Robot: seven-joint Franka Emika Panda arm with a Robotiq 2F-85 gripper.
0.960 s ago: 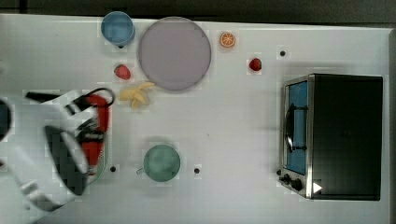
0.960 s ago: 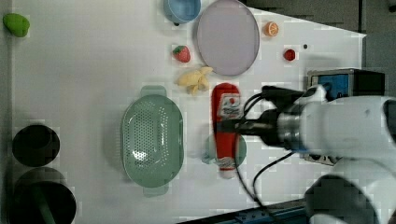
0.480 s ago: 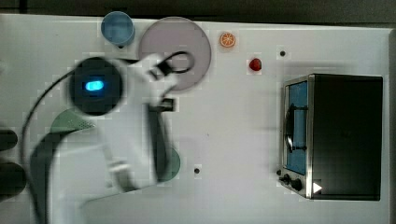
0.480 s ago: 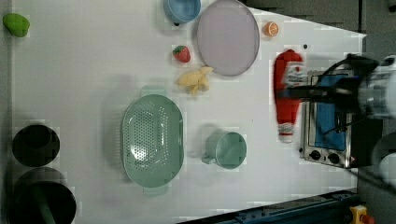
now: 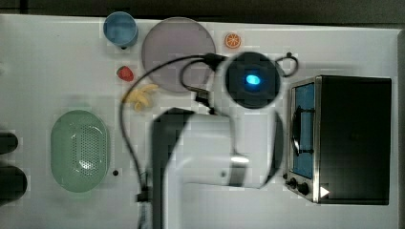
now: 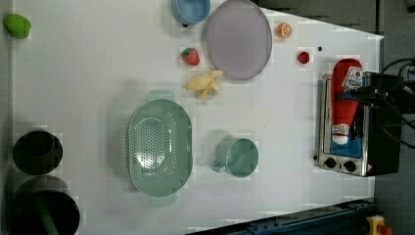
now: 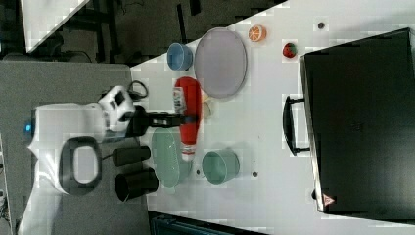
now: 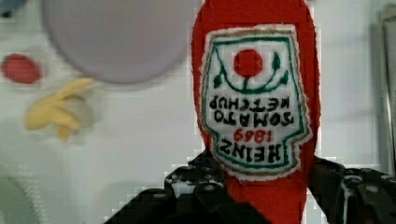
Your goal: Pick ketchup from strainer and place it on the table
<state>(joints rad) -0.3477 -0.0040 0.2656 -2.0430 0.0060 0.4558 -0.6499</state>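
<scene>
tabletop (image 6: 98, 73) white (dark surroundings)

A broad white counter (image 6: 98, 73) carries everything here. In the left view, a pale green oval plastic strainer (image 6: 159, 145) with a perforated middle sits near the centre, and a round teal-green cup (image 6: 240, 156) stands just to its right. Above them lies a small yellow banana-like piece (image 6: 204, 83), beside a red strawberry (image 6: 190, 56). A large round lilac plate (image 6: 238, 38) rests near the far edge, with a blue bowl (image 6: 191, 10) at its left and an orange slice (image 6: 284, 30) at its right. A small red fruit (image 6: 303, 57) lies close to a silver toaster oven (image 6: 350, 147) at the left view's right. A green lump (image 6: 17, 25) sits in the left view's upper left corner.
</scene>
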